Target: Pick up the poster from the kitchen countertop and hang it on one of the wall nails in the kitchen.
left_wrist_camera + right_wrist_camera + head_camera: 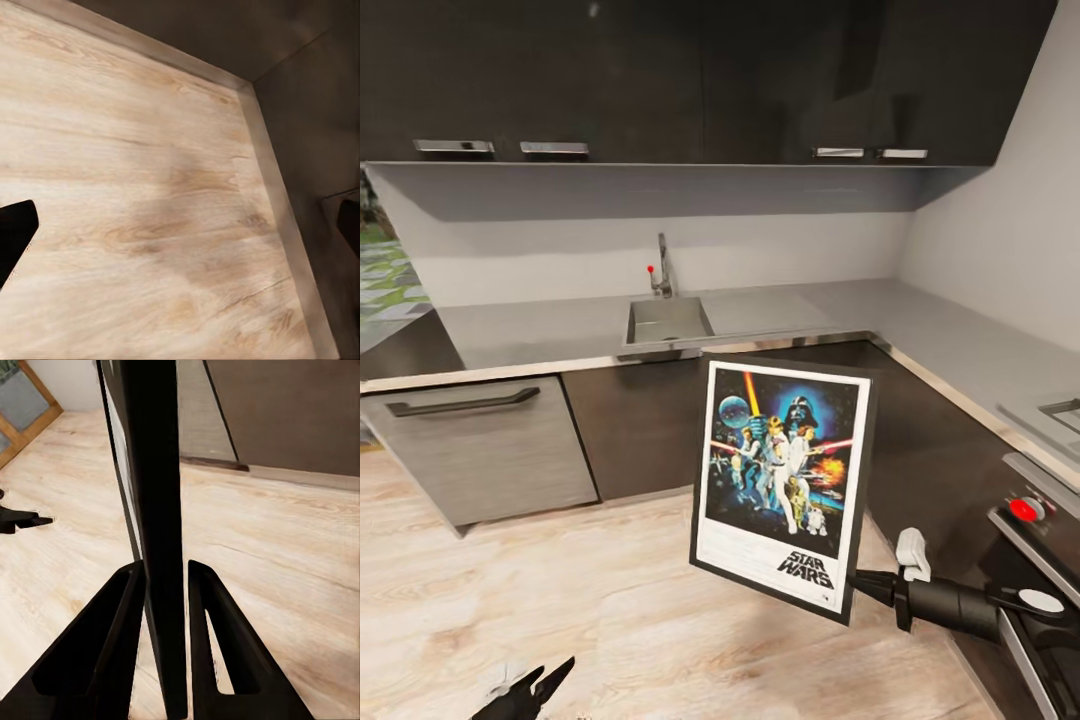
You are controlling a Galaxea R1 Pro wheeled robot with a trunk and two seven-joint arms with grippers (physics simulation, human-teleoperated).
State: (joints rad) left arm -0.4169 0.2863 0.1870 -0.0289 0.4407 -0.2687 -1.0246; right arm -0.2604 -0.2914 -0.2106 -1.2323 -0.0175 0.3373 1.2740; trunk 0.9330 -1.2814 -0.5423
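The Star Wars poster (780, 480) hangs upright in the air in front of the dark cabinets, its artwork facing me. My right gripper (857, 583) is shut on its lower right corner. In the right wrist view the poster (154, 495) stands edge-on, pinched between the two black fingers (105, 637). The grey kitchen countertop (540, 335) runs along the back wall and turns down the right side. My left gripper (535, 690) hangs low at the left over the wooden floor, open, its fingertips (15, 232) far apart with nothing between them. The wall nails are out of view.
An inset sink (667, 320) with a faucet (662, 268) sits in the worktop behind the poster. A dishwasher front (480, 450) stands at the left, a stove with a red knob (1025, 510) at the right. Dark upper cabinets (710, 80) hang above. Wooden floor (610, 600) lies between.
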